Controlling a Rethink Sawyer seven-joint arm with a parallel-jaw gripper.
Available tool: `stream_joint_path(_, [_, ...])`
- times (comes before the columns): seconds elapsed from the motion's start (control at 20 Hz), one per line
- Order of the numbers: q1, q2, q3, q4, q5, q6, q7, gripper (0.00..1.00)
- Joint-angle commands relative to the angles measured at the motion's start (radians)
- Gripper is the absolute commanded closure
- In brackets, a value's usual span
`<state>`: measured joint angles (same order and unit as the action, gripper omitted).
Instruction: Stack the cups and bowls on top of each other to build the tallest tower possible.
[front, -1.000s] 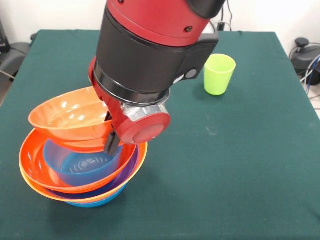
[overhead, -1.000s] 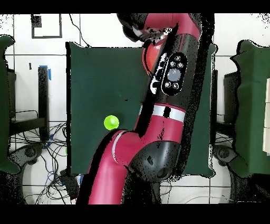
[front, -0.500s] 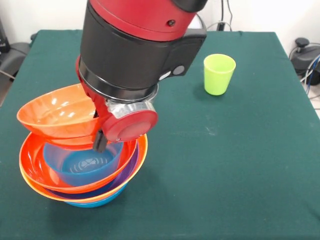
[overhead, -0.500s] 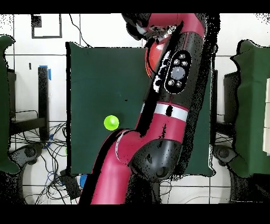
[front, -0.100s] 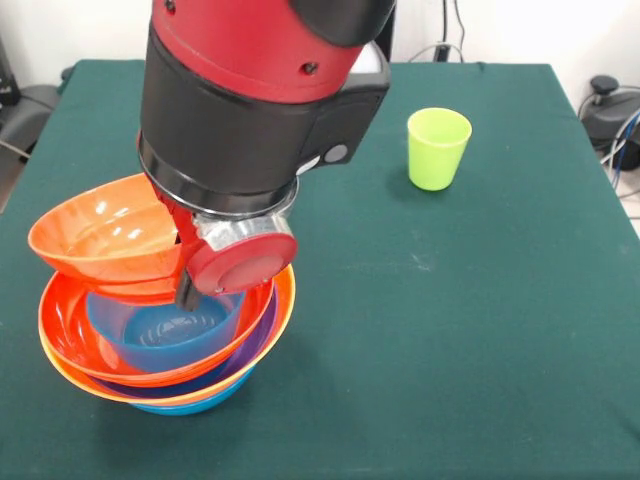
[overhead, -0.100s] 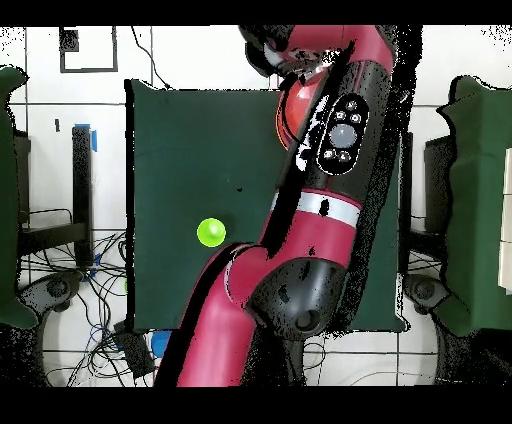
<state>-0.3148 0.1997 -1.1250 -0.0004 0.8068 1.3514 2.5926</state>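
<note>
Progress: partly built. Nearest the camera, directly below the fingers (front, -0.100s: 188, 290), stands the tower (front, -0.100s: 165, 345), a nested stack on the worktop (front, -0.100s: 450, 330). Its showing rims, from outside in, are blue at the base, orange, purple and red-orange, with a blue bowl (front, -0.100s: 160, 335) seated in the middle.

The fingers are closed on the rim of a big orange bowl (front, -0.100s: 105, 240), which hangs tilted just above the stack and overhangs it on the side away from the cup. One dark fingertip shows below the rim; its partner is hidden. In my judgement this bowl is not yet seated, so the placing step remains open.

Outstanding: the lime-green cup (front, -0.100s: 437, 148) stands upright, well apart from the fingers, further back. It appears untouched and would presumably go on top. No other loose bowls show.

Surface: dark green cloth, flat. Room: light tiled floor (overhead, -0.100s: 90, 60) with cables (overhead, -0.100s: 60, 275) around the worktop in the overhead view.
</note>
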Motion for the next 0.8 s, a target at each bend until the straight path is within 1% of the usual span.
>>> stream_joint_path(0.05, [-0.019,0.014,-0.081,-0.012,0.07,-0.04,-0.308,1.0])
stream_joint_path(0.15, [-0.023,0.022,-0.094,-0.012,0.083,-0.057,-0.31,1.0])
stream_joint_path(0.55, [-0.026,0.022,-0.139,-0.006,0.121,-0.065,-0.322,1.0])
stream_joint_path(0.8, [-0.04,0.029,-0.198,-0.015,0.164,-0.103,-0.349,1.0])
